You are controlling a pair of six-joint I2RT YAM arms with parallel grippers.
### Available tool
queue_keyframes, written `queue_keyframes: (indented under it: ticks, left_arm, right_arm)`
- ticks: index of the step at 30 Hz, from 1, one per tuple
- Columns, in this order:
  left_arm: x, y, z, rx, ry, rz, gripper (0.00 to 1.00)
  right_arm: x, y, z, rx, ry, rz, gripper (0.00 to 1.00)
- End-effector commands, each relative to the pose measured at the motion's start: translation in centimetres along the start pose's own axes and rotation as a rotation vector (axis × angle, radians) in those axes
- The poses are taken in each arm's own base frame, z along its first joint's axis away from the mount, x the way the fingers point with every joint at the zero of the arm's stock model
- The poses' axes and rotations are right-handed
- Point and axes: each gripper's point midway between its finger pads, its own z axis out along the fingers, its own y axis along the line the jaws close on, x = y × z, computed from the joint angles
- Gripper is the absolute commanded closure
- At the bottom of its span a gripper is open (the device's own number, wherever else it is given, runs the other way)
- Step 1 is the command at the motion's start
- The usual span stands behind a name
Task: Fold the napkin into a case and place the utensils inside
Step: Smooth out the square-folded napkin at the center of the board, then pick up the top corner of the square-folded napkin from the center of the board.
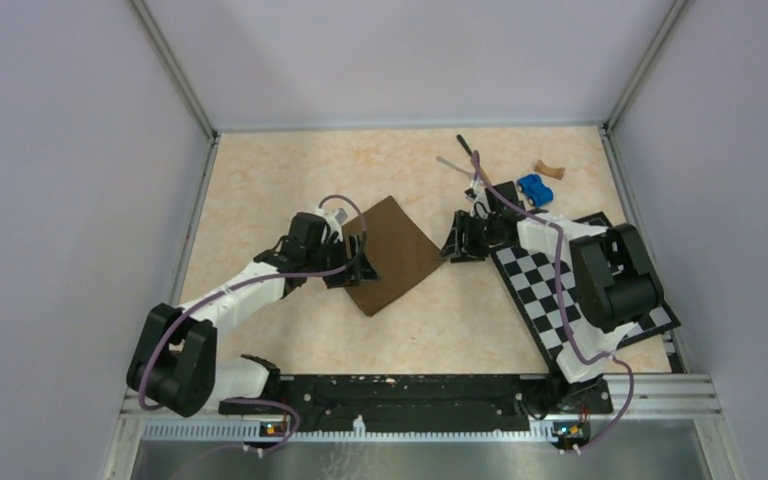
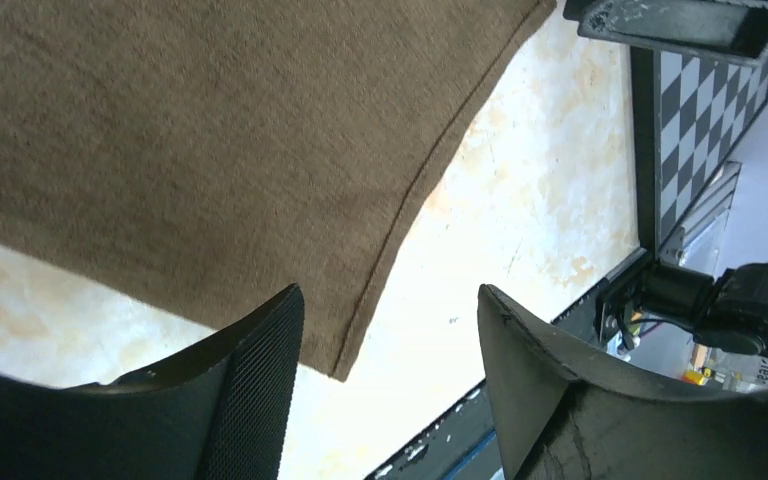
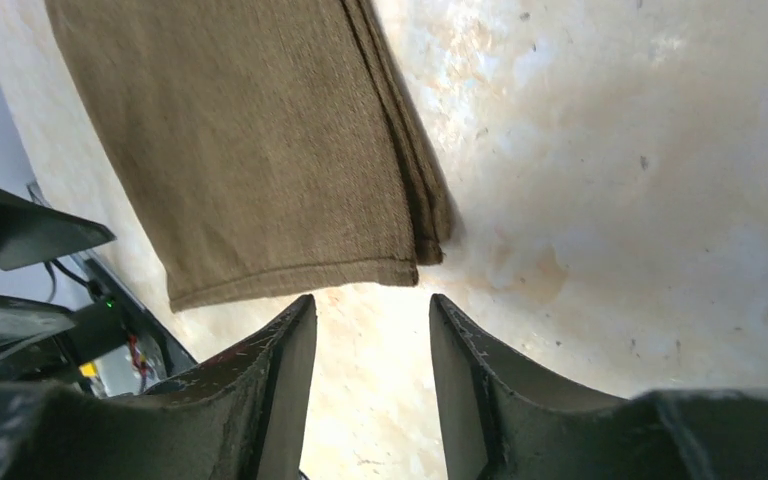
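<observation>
Our left pincer [image 2: 390, 300] stands wide and grips nothing. A corner of the napkin [image 2: 210, 130] lies flat on the table [image 2: 520, 200] under the gap between its fingers. Our right pincer [image 3: 370, 305] is parted less widely and also holds nothing, with the napkin's short hem just past its tips.

The napkin is dark brown, matte and folded to a rectangle. It lies flat mid-table, turned like a diamond with one corner toward 12 o'clock in the top view. There the left pincer sits at its 9 o'clock side and the right at its 3 o'clock corner.

Only the right wrist view shows stacked layers along one long edge, while the left wrist view shows a single stitched hem. Only the top view shows the utensils [image 1: 466, 152], well apart at 1 o'clock from the napkin, with the car [image 1: 534, 188] near them. The board [image 1: 580, 290] lies at the napkin's 4 o'clock.
</observation>
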Motion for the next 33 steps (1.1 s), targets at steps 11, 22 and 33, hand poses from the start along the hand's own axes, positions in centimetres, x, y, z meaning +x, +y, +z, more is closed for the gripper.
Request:
queue_keyframes:
  ticks: [11,22,33]
  left_arm:
    - [2.3,0.0,-0.8,0.048,-0.010,-0.053,0.36]
    - [2.8,-0.2,-1.3,0.055,-0.003,-0.059,0.35]
    - [3.4,-0.1,-1.8,0.055,-0.011,-0.070,0.35]
  right_arm:
    - [-1.2,0.4,-0.7,-0.007,-0.004,-0.069,0.71]
    - [-2.0,0.1,0.5,-0.012,-0.005,-0.051,0.71]
    - [-2.3,0.8,0.7,-0.047,-0.008,-0.046,0.79]
